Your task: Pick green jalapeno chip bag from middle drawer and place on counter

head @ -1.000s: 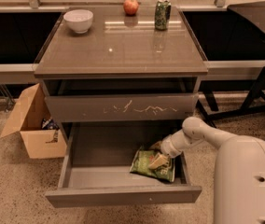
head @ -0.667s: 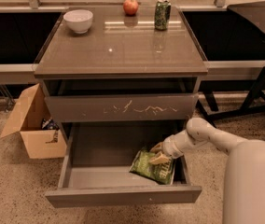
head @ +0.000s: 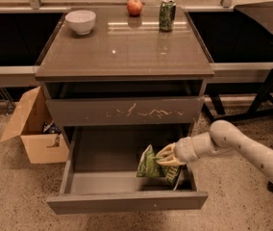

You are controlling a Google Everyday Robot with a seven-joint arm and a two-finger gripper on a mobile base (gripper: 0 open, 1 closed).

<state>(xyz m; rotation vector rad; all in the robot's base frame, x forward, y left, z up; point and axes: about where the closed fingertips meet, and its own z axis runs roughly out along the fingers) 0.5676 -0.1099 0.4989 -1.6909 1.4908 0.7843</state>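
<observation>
Camera view: jaws tight on half-hidden green jalapeno chip bag (head: 149, 163), middle drawer (head: 127, 201)

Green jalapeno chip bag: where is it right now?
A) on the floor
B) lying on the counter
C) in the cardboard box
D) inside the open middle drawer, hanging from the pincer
D: the green jalapeno chip bag hangs folded inside the open middle drawer, with the pincer closed on its right side at the drawer's right end.
</observation>
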